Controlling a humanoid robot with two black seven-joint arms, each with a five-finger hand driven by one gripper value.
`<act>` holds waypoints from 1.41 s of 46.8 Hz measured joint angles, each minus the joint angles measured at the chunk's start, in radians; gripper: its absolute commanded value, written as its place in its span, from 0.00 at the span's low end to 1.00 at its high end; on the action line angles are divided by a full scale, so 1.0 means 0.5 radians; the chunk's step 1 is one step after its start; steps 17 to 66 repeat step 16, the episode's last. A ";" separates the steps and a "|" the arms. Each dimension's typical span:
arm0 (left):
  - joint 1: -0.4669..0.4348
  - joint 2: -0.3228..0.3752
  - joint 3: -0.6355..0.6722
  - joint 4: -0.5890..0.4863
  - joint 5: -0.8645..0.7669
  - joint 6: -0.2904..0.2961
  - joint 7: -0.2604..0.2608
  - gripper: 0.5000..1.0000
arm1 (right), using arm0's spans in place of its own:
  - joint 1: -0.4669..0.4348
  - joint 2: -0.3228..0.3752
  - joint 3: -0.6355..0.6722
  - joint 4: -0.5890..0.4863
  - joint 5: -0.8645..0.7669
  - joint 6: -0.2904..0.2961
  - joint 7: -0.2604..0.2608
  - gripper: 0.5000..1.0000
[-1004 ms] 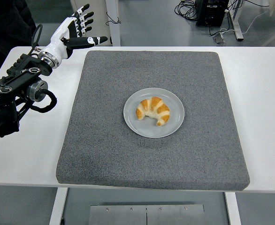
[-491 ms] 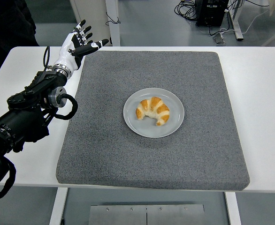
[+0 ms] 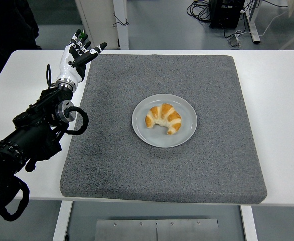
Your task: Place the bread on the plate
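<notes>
Bread [image 3: 163, 118] on plate [image 3: 183, 139], well apart from left hand [image 3: 76, 55], fingers spread

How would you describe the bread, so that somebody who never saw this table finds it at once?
Find the grey mat that covers most of the white table. Near its middle lies a round grey plate, and the bread rests on it. It is a golden-brown croissant, curved, with pale stripes, the only food in view.
</notes>
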 measured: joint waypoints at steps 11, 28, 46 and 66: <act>0.010 -0.019 -0.024 0.001 -0.018 0.000 -0.010 0.94 | 0.008 0.000 0.006 -0.006 0.000 -0.004 0.000 1.00; 0.010 -0.019 -0.027 0.000 -0.018 0.000 -0.032 0.94 | 0.009 0.000 0.004 0.002 0.000 -0.004 0.000 1.00; 0.010 -0.019 -0.027 0.000 -0.018 0.000 -0.032 0.94 | 0.009 0.000 0.004 0.002 0.000 -0.004 0.000 1.00; 0.010 -0.019 -0.027 0.000 -0.018 0.000 -0.032 0.94 | 0.009 0.000 0.004 0.002 0.000 -0.004 0.000 1.00</act>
